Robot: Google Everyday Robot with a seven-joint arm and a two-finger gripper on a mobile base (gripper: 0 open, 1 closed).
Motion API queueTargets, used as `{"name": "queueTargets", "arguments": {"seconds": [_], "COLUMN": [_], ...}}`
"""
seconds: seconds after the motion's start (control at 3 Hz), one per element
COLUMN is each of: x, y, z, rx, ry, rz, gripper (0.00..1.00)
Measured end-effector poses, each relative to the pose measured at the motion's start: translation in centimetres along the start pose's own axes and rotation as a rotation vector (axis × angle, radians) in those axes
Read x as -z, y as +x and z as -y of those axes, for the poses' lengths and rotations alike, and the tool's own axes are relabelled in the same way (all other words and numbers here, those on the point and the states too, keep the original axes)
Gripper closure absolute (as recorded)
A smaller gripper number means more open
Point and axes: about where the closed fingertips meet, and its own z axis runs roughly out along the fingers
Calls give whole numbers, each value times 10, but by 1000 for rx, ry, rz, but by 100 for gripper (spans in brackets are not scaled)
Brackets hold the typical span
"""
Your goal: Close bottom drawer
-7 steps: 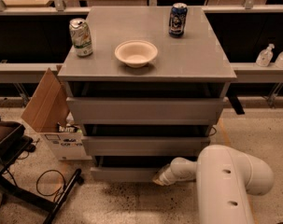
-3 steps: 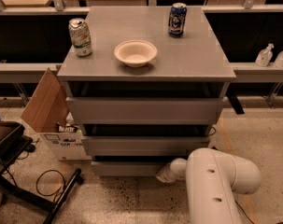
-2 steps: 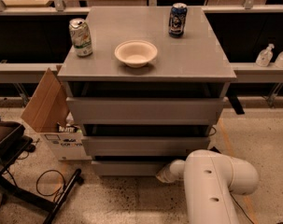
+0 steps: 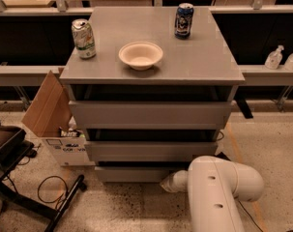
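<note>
The grey cabinet (image 4: 151,62) has three drawers. The bottom drawer (image 4: 131,174) shows as a low, flat grey front just above the floor, sticking out only slightly under the middle drawer front (image 4: 151,151). My gripper (image 4: 168,182) is at the end of the big white arm (image 4: 218,187). It sits low at the right end of the bottom drawer's front and appears to touch it. The arm hides the drawer's right end.
On the cabinet top stand a green-white can (image 4: 83,38), a white bowl (image 4: 140,55) and a dark blue can (image 4: 184,21). An open cardboard box (image 4: 51,124) and a black chair base (image 4: 20,178) sit on the floor to the left. Bottles (image 4: 274,58) stand on the right shelf.
The arm has pushed in toward the cabinet and the bottom drawer's front has slid back under the middle drawer. Over the last second it has hardly moved.
</note>
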Motion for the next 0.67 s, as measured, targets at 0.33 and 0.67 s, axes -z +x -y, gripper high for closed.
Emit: {"name": "queueTargets", "arguments": {"seconds": [0.33, 0.67], "x": [5, 20], "y": [-2, -10], "z": [1, 10], "rx": [-8, -4], "ry": [35, 80], "rz": [22, 42], "gripper": [100, 100]}}
